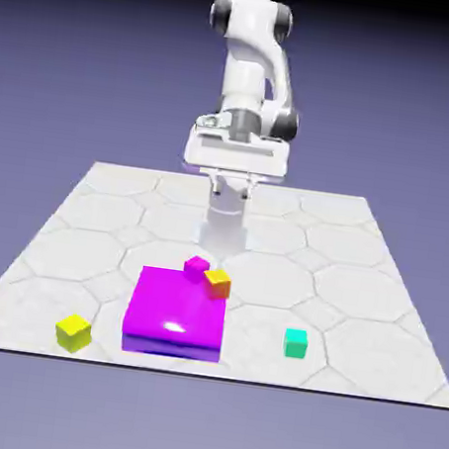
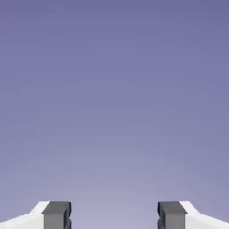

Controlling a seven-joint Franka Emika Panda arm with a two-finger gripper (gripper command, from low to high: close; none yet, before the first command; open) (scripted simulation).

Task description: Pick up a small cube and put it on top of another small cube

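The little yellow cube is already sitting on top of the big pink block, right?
No. The yellow cube sits on the table, apart from the pink block, toward the exterior view's left. The exterior view shows it. A small pink cube and a small orange cube sit on top of the block.

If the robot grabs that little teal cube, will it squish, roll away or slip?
The teal cube looks hard-edged, so probably stiff, not squishy. Its flat faces should keep it from rolling. It looks small enough for the open gripper, though its smooth faces might slip a little.
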